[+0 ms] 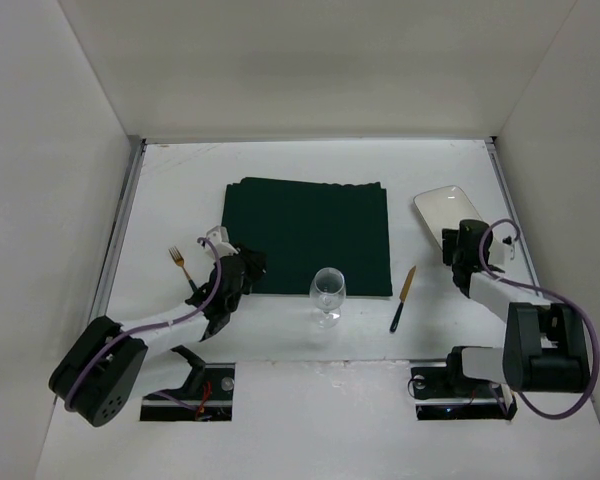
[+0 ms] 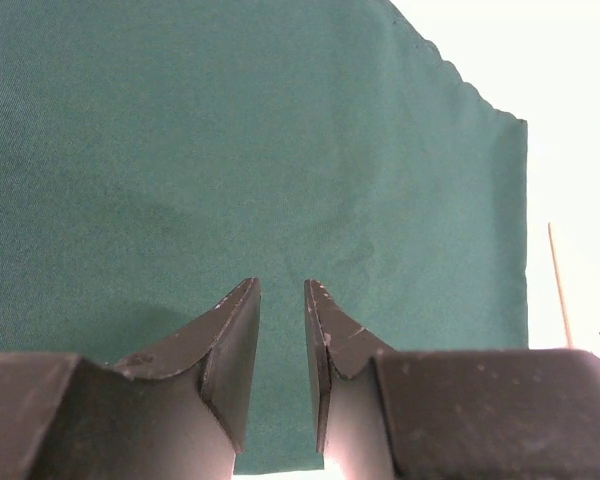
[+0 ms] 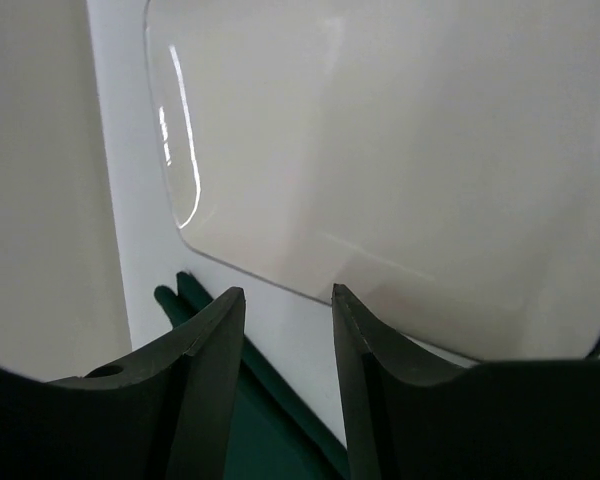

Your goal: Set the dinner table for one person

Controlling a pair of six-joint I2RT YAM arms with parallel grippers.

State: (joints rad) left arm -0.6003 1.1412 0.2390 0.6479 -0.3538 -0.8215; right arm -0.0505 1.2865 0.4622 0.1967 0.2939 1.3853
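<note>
The dinner table (image 1: 280, 165) is a matte white top. A dark green placemat (image 1: 310, 235) lies in its middle. A wine glass (image 1: 327, 295) stands upright at the mat's near edge. A knife (image 1: 402, 298) lies right of the mat and a gold fork (image 1: 180, 264) left of it. A white plate (image 1: 448, 210) lies at the right. My left gripper (image 1: 242, 268) is over the mat's near left corner, narrowly open and empty (image 2: 282, 288) above the green cloth (image 2: 230, 150). My right gripper (image 1: 458, 245) is open and empty (image 3: 288, 295) just short of the plate's rim (image 3: 400, 150).
Thin metal rails (image 1: 120, 230) run along the table's sides, with white walls around. A thin tan strip (image 2: 560, 285) shows beyond the mat's edge in the left wrist view. The mat's corner (image 3: 260, 420) shows below my right fingers.
</note>
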